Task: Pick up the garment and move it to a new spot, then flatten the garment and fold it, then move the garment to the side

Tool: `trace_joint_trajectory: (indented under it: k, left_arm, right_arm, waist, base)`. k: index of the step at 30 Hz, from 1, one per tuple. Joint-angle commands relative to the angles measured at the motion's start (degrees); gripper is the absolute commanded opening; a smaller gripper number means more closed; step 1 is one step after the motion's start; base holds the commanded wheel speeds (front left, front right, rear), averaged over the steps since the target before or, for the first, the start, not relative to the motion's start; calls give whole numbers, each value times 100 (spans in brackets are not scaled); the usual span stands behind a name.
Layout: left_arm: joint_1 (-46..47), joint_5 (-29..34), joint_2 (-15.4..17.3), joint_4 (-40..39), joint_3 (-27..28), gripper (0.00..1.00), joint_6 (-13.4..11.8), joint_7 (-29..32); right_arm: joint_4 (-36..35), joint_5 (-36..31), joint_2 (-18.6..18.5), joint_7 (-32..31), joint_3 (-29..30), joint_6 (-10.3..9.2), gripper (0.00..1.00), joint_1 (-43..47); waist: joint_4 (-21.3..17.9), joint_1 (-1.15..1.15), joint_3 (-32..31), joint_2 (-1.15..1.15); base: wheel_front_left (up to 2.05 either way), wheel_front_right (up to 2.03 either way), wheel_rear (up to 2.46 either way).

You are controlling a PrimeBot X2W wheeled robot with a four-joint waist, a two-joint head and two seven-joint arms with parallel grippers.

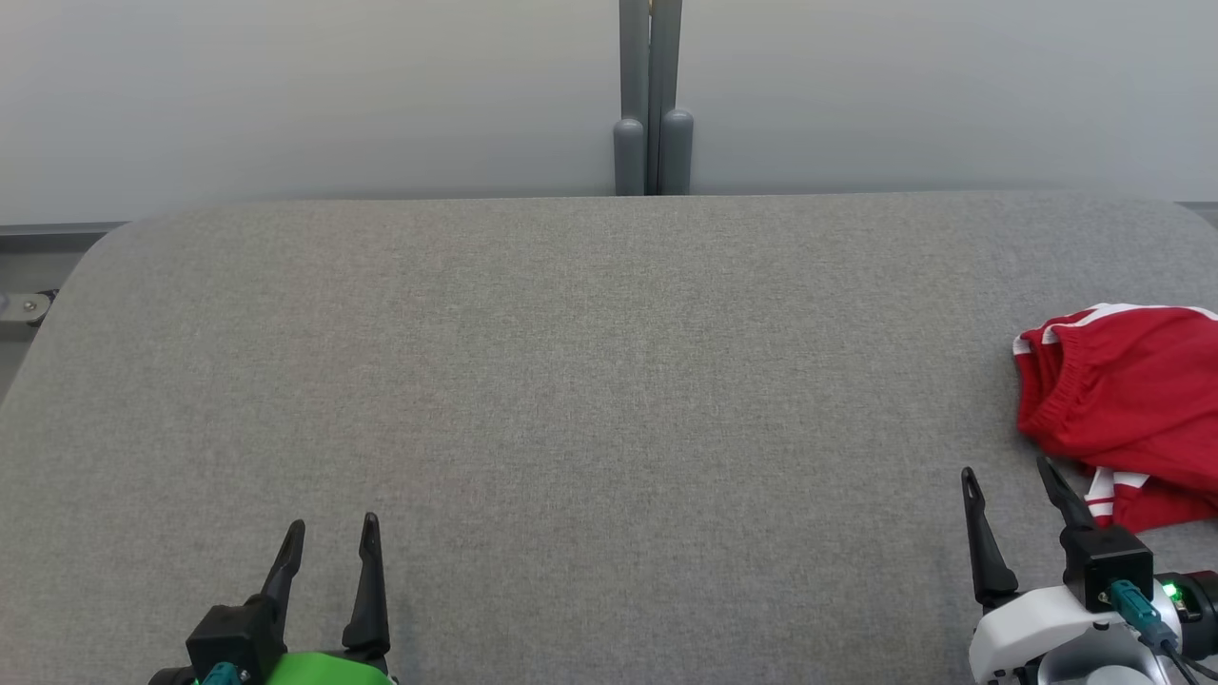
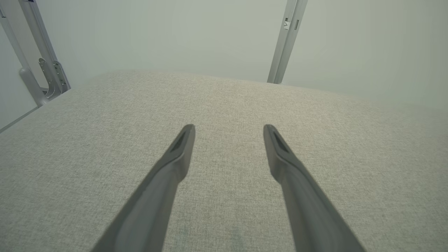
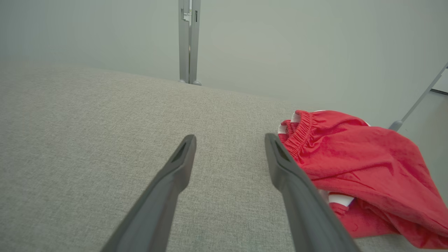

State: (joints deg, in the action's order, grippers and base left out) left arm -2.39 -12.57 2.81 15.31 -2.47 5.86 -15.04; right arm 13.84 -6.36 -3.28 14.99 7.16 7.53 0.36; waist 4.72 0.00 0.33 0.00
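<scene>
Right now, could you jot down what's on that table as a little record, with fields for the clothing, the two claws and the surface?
garment: red shorts with white stripes, crumpled in a heap
garment place: far right side of the grey table
left claw: open, holding nothing, over bare fabric at the front left
right claw: open, holding nothing, close beside the shorts; contact hard to tell
behind the table: grey post
task stage: garment not yet picked up
</scene>
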Motion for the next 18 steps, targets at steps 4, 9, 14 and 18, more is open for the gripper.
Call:
trace_joint_trajectory:
  k: [4, 9, 14, 18]
  left_arm:
    - [-5, -17, 19, 21, 24, 100, -32, -14]
    - [13, -8, 19, 11, 22, 100, -25, -14]
    - [21, -9, 19, 19, 28, 100, -19, -14]
    - [18, -7, 19, 29, 24, 100, -17, -14]
  right_arm:
    - [28, -44, 3, 23, 50, -10, 100, 7]
    - [87, -90, 9, 24, 135, -10, 100, -34]
    - [115, -117, 22, 24, 175, -10, 100, -62]
    - [126, -118, 29, 24, 178, -10, 100, -59]
  waist:
    - [-7, 0, -13, 0]
    - [-7, 0, -18, 0]
    - [-22, 0, -23, 0]
    - [-37, 0, -29, 0]
  base:
    - [0, 0, 0]
    - [0, 0, 0]
    - [0, 0, 0]
    - [0, 0, 0]
